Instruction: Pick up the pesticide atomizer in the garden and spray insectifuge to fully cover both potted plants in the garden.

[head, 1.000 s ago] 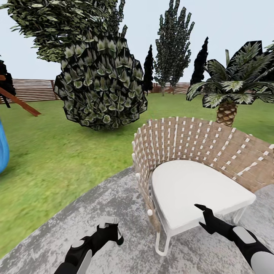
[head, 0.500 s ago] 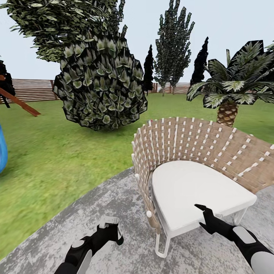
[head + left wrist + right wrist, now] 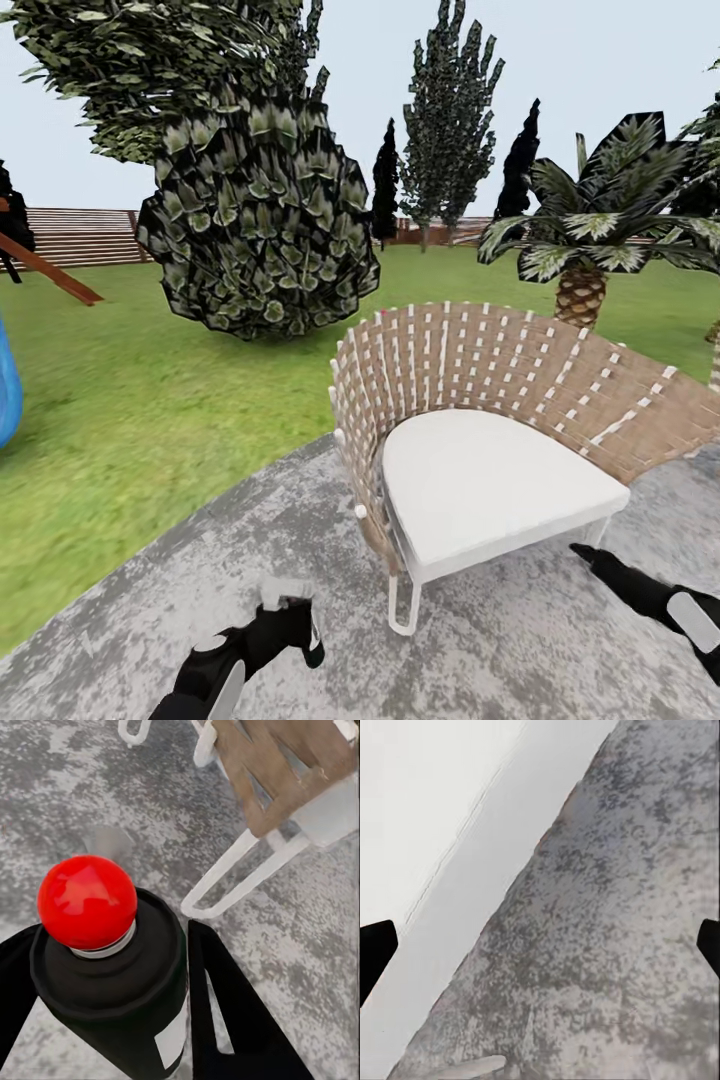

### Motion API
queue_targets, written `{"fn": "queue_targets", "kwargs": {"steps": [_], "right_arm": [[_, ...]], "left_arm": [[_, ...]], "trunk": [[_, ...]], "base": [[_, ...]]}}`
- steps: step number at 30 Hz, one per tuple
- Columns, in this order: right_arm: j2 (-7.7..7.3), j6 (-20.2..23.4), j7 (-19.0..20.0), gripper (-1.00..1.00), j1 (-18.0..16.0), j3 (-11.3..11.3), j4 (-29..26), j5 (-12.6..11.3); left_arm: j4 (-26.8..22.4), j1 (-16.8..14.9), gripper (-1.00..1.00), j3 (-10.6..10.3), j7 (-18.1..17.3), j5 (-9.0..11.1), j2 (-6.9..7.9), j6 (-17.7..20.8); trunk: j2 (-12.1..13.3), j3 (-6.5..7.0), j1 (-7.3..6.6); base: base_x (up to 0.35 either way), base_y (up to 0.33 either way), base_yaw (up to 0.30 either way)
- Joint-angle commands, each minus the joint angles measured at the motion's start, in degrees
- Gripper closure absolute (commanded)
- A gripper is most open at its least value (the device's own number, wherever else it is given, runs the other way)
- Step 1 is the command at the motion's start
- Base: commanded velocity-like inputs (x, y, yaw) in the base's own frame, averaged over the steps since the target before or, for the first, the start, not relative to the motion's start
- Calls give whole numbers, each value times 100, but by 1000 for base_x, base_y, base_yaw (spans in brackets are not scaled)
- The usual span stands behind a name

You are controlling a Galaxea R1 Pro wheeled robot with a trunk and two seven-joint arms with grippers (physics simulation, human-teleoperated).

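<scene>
Left gripper (image 3: 150, 1020), lower left of the head view, clamps the spray bottle (image 3: 112, 967); right gripper (image 3: 540, 945) spreads wide beside the chair (image 3: 480, 430).

Flat, even daylight was rendered under a pale sky, with only faint shadows cast. Slight blur was seen on the lawn (image 3: 150, 400), and no glare was produced
</scene>
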Motion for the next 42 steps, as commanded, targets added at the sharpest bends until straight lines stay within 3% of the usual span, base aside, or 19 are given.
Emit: {"fn": "queue_targets", "kwargs": {"steps": [1,3,4,6,7,8,9,14,16,18,26,30,34,36,39,40,42], "right_arm": [[-104,-124,2,-100,68,-1,-205,462],[-180,-445,8,-100,387,-2,-870,1234],[-186,-470,10,-100,552,-6,-1229,1426],[-198,-272,10,-100,985,-22,-2126,1586],[-179,454,-20,-100,1887,-57,-3985,1639],[-170,584,-26,-100,2109,-78,-4456,1641],[-142,1106,-40,-100,2491,-364,-5459,1667],[-147,1281,-41,-100,2557,-403,-5718,1669],[-148,1285,-41,-100,2558,-417,-5726,1669],[-157,1287,-47,-100,2558,-435,-5730,1671],[-192,1280,-50,-100,2559,-444,-5739,1678],[-195,1275,-47,-100,2559,-502,-5771,1678],[-209,1285,-6,-100,2559,-671,-5837,1670],[-217,1313,1,-100,2559,-715,-5854,1670],[-227,1406,9,-100,2559,-810,-5874,1669],[-246,1420,18,-100,2559,-840,-5884,1669],[-440,1531,39,-100,2559,-931,-5899,1663]], "left_arm": [[130,2,100,2,7,8,-1,11],[428,4,100,35,9,61,1,11],[461,5,100,23,-8,68,26,2],[478,2,100,-11,23,19,29,-47],[520,5,100,-11,217,1,-3,-180],[536,6,100,-12,242,4,-9,-431],[593,5,100,-13,216,8,-19,-874],[594,5,100,-142,155,12,1,-486],[606,6,100,-162,74,10,15,-523],[746,6,100,-171,4,2,17,-880],[904,5,100,-200,-4,-9,-8,-953],[944,4,100,-575,3,-4,-6,-953],[1035,3,100,-658,-3,-9,-65,-918],[1105,0,100,-830,-1,-12,-173,-911],[910,-3,100,-947,1,4,-207,-918],[774,-3,100,-951,3,6,-211,-880],[426,-152,100,-953,9,3,-227,-434]], "trunk": [[0,0,0],[0,0,0],[0,0,0],[0,0,0],[0,0,0],[0,0,0],[0,0,0],[0,0,0],[0,0,0],[0,0,0],[0,0,0],[0,0,0],[0,0,0],[0,0,0],[0,0,0],[0,0,0],[0,0,0]], "base": [[-133,-38,-259],[-48,-14,-282],[-14,-4,-292],[-6,-2,-294],[0,0,-295],[0,0,-295],[0,0,-296],[0,0,-295],[0,0,-295],[0,0,-295],[-135,49,-295],[-267,204,-295],[-179,278,-295],[-161,293,-295],[-70,141,-295],[-20,40,-295],[-8,17,-295]]}}
